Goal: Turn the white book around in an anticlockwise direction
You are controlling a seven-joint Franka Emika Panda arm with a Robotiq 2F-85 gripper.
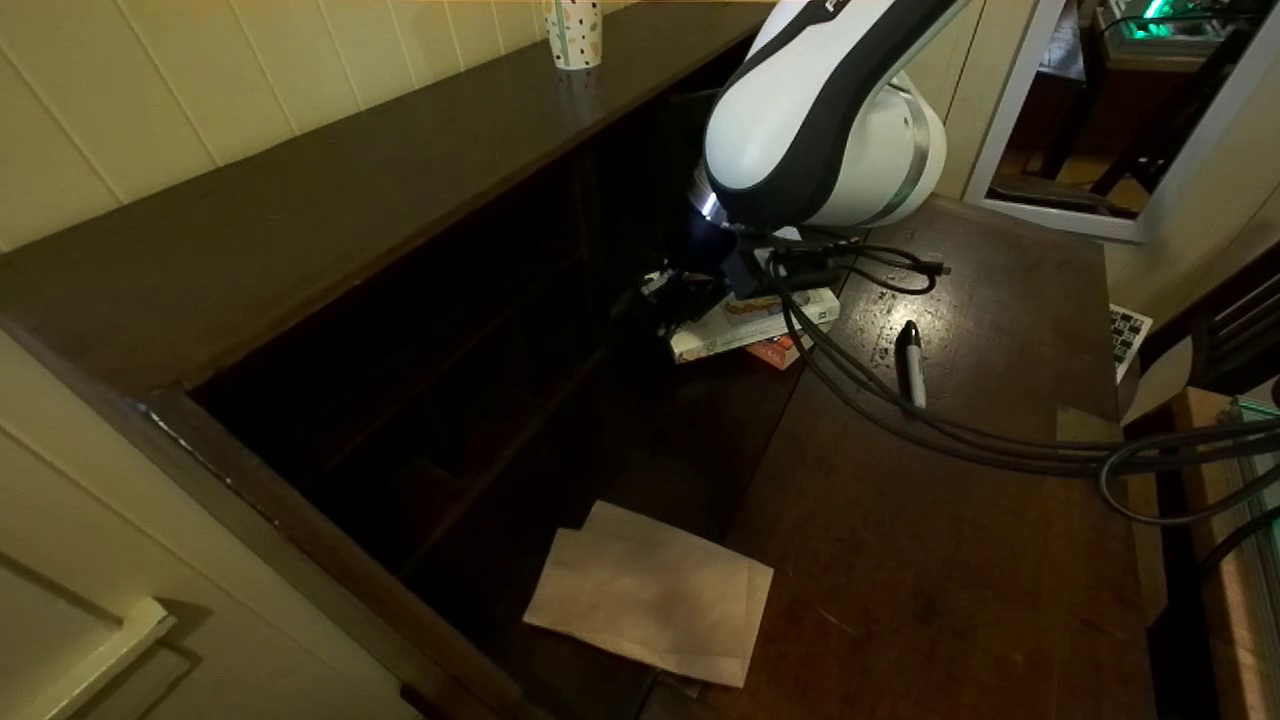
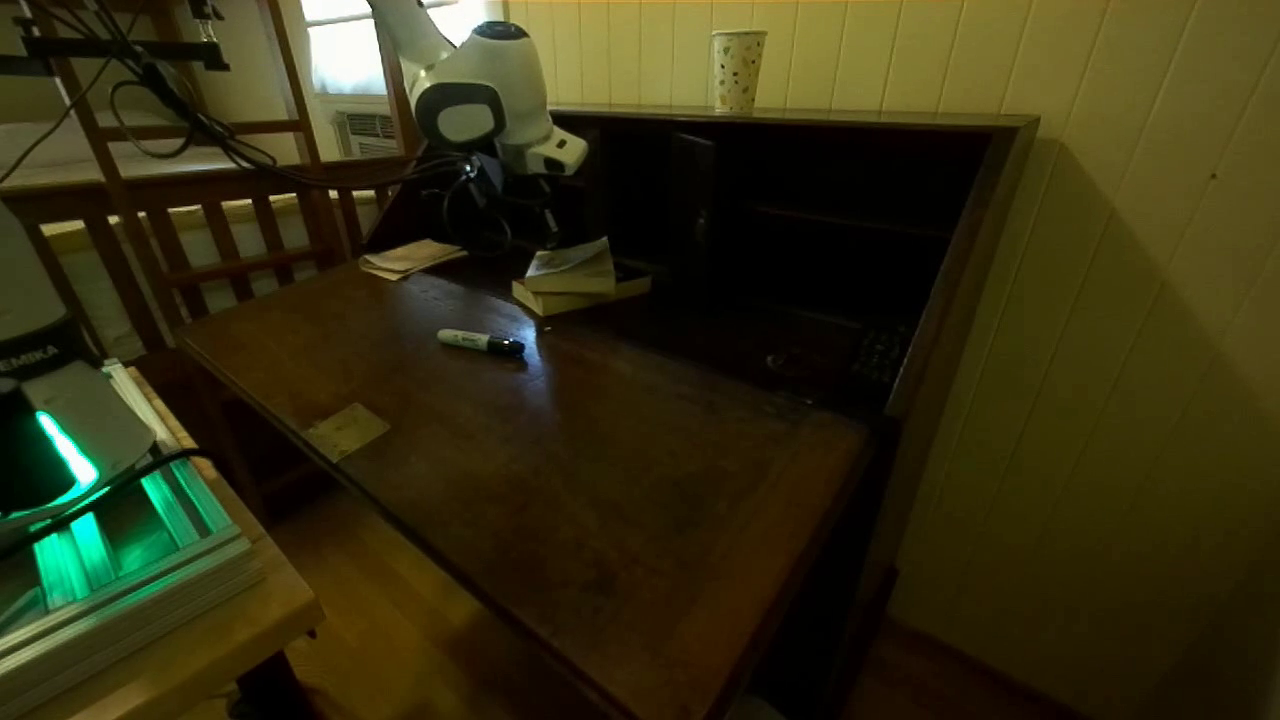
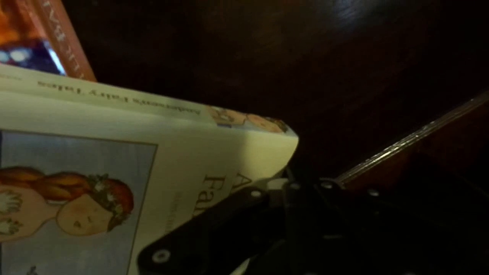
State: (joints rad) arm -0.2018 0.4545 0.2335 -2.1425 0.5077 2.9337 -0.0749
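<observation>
Over a dark wooden desk [image 1: 950,560], with gripper [image 3: 286,187] pressed together just by one end of the white Andersen's Fairy Tales book [image 3: 172,152]. Around that book, with an orange-spined book [image 3: 57,42] partly covered, a black-capped marker [image 1: 915,375] near, paper sheets [image 1: 650,595] well apart.

White book [image 3: 183,152] has a blue-grey picture panel [image 3: 72,156]; other book [image 3: 57,42] orange with dark blue. Cup [image 2: 737,72] white, coloured speckles; marker [image 2: 475,342] pale grey, black cap [image 2: 508,348]. Desk [image 2: 600,450] dark brown, paper sheets [image 1: 650,590] tan.

White book [image 3: 122,162] partly hidden, orange book [image 3: 46,36] cropped
</observation>
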